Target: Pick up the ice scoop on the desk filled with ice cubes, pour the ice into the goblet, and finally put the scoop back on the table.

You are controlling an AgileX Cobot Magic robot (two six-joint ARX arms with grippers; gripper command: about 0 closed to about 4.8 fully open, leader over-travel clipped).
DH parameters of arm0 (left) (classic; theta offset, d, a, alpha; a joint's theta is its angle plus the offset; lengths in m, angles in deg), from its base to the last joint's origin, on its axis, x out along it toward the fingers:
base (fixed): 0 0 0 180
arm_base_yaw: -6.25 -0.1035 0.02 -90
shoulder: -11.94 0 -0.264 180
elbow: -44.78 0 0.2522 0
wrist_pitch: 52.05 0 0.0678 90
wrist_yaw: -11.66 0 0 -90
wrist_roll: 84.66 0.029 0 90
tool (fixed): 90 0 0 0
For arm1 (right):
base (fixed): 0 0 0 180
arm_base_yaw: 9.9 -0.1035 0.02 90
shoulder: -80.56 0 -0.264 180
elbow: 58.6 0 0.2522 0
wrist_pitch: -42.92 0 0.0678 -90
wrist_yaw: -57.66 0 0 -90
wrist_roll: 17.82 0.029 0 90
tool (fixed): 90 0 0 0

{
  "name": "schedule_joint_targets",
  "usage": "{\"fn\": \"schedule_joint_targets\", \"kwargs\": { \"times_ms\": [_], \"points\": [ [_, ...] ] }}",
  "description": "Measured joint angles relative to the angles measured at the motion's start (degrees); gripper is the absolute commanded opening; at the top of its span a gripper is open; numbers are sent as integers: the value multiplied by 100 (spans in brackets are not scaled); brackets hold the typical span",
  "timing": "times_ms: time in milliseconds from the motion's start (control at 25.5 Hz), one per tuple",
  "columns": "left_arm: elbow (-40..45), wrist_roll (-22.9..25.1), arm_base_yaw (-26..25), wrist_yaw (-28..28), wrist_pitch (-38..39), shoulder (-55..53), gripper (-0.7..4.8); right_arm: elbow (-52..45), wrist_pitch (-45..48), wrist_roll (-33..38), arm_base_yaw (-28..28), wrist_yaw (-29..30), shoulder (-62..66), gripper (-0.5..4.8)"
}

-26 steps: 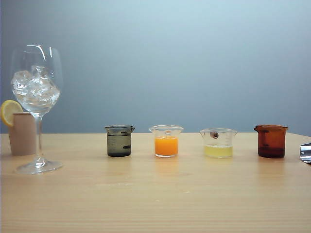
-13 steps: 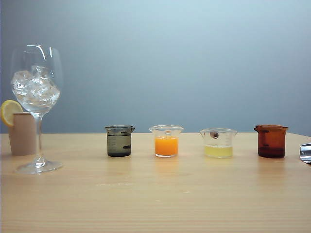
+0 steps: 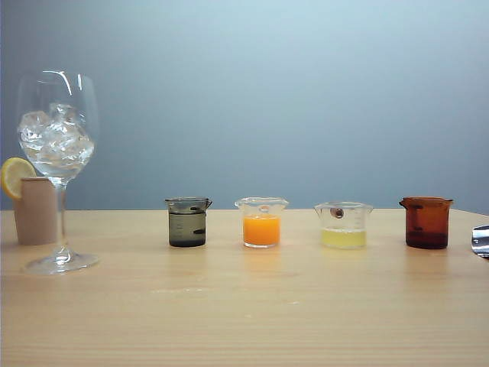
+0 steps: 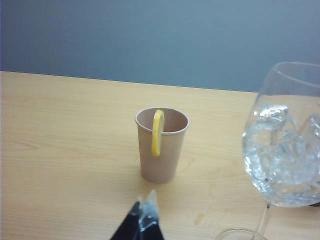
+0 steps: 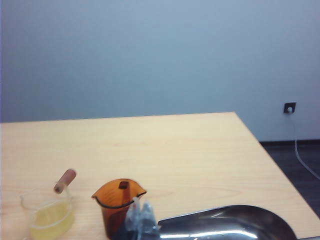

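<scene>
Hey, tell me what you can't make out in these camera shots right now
- Ice scoop: handle cut off by the right wrist view's edge; only a sliver shows in the exterior view.
- Goblet: foot and one side cut off in the left wrist view.
- Left gripper and right gripper: only blurred fingertips show.

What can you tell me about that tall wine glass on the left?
The goblet is a tall, clear stemmed glass with a rounded bowl, thin stem and round foot. It stands upright on the wooden table at the far left, in front of a beige cup with a lemon slice on its rim. Its bowl holds a pile of ice cubes. No gripper touches it.
</scene>
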Motion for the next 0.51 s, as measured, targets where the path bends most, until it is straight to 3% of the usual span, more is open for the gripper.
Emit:
{"fn": "schedule_joint_targets", "kwargs": {
  "times_ms": [509],
  "points": [
    [0, 0, 0, 0, 0, 0, -1, -131, -682, -17, 31, 175, -162, -8]
  ]
}}
